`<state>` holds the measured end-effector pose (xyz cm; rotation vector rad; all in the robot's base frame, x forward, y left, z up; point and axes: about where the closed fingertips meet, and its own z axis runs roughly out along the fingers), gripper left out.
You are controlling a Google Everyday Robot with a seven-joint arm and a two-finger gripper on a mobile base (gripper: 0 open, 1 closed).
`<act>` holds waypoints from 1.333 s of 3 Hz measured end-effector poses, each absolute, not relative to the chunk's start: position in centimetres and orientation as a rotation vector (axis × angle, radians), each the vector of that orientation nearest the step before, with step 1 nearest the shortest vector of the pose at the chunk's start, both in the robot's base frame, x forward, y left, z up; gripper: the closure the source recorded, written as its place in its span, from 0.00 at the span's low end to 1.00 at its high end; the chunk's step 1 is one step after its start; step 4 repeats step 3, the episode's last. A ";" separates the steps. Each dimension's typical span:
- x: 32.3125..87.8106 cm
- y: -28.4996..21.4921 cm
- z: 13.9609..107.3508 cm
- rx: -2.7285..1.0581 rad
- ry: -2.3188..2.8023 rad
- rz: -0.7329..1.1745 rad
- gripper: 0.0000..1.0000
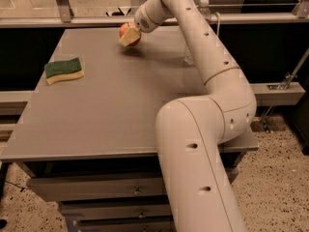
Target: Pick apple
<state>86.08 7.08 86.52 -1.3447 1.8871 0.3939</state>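
The apple (124, 29) is small, round and red-orange, and sits near the far edge of the grey table (111, 105). My gripper (130, 36) reaches across the table on the long white arm (207, 66) and is right at the apple's near right side, covering part of it. I cannot tell whether it touches or holds the apple.
A green and yellow sponge (63, 70) lies at the table's left side. A clear bottle (204, 6) stands at the far right, mostly hidden behind the arm. A metal rail (72, 21) runs behind the table. Drawers (135, 190) sit under the front edge.
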 end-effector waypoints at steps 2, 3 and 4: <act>79.0 5.1 96.3 -1.271 1.757 0.555 1.00; 72.4 2.5 103.6 -1.137 1.673 0.672 1.00; 72.4 2.5 103.6 -1.137 1.673 0.672 1.00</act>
